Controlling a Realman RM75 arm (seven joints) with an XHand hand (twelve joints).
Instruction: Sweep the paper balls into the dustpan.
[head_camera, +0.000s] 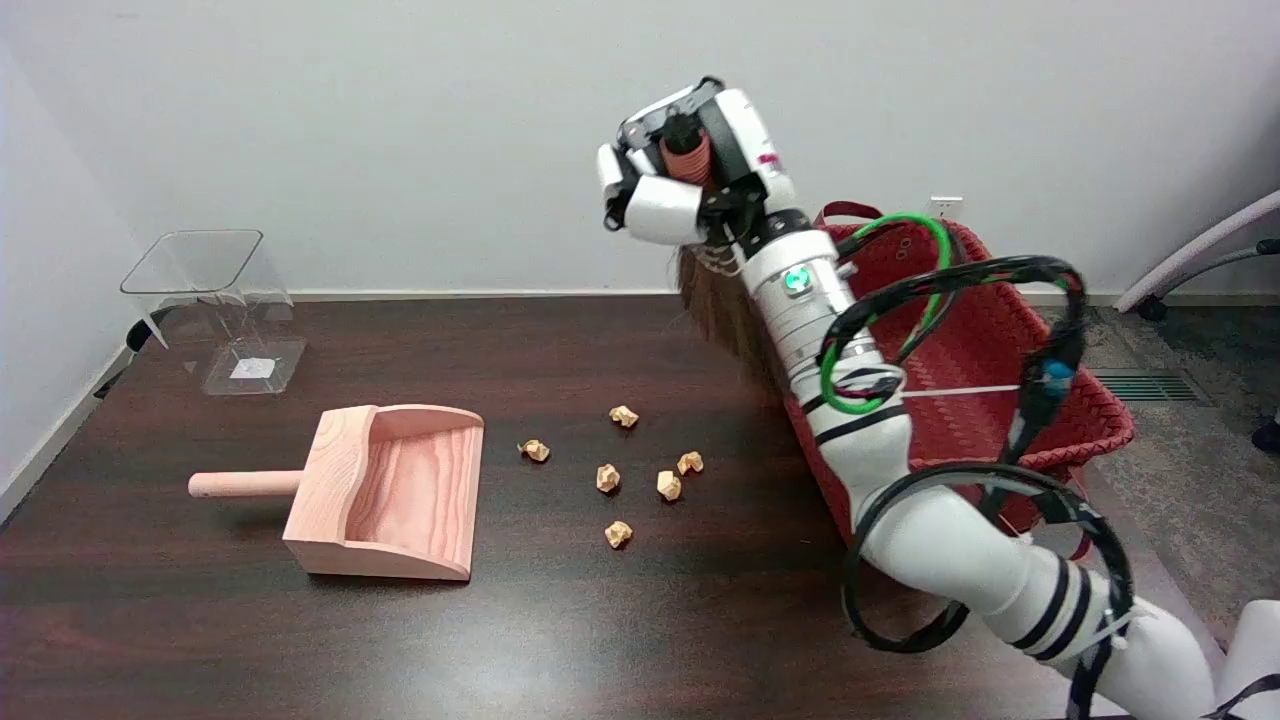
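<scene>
- On the table (150, 640), the dustpan (390, 495) is the landmark.
- Paper balls (640, 470) lie scattered right of the dustpan.
- A clear container (215, 300) stands behind the dustpan, to its left.
- A basket (990, 370) sits far right.

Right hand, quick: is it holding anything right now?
Right hand: raised above the table, gripping the brush by its reddish handle, bristles hanging below.

1. A clear bin (215, 310) stood at the table's (600, 620) far left corner.
2. A red basket (985, 330) sat at the right edge.
3. A chair (1200, 255) peeked in, far right.
</scene>
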